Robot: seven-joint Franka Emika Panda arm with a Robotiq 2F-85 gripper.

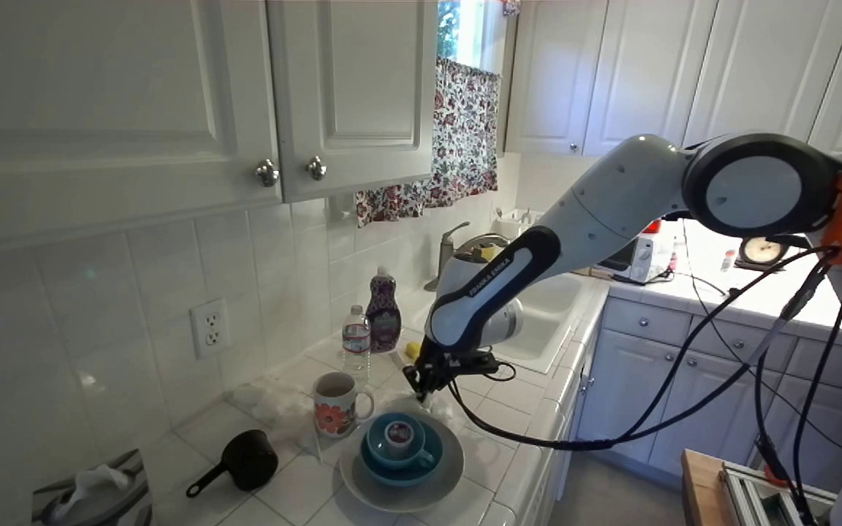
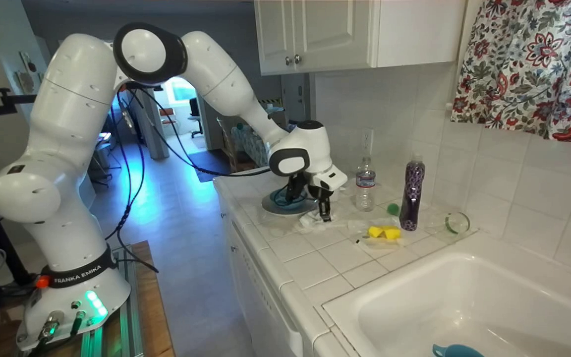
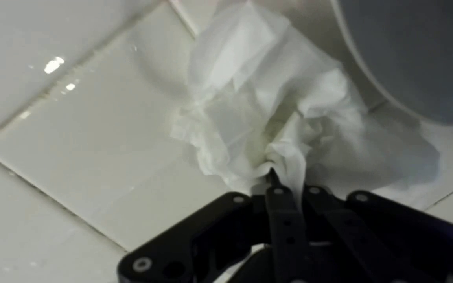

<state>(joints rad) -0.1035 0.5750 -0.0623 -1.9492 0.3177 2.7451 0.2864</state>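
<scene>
The end effector (image 3: pixel 298 192) is clamped on a tissue (image 3: pixel 250 106) bunched beneath it on the counter (image 2: pixel 345 255). Just beside the end effector sits a plate (image 1: pixel 444 480) bearing a bowl (image 1: pixel 395 478) and cup (image 1: pixel 397 459); farther off stands a water bottle (image 1: pixel 356 347).

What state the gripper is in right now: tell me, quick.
Gripper: closed, holding a crumpled white tissue pinched between its fingers.
</scene>
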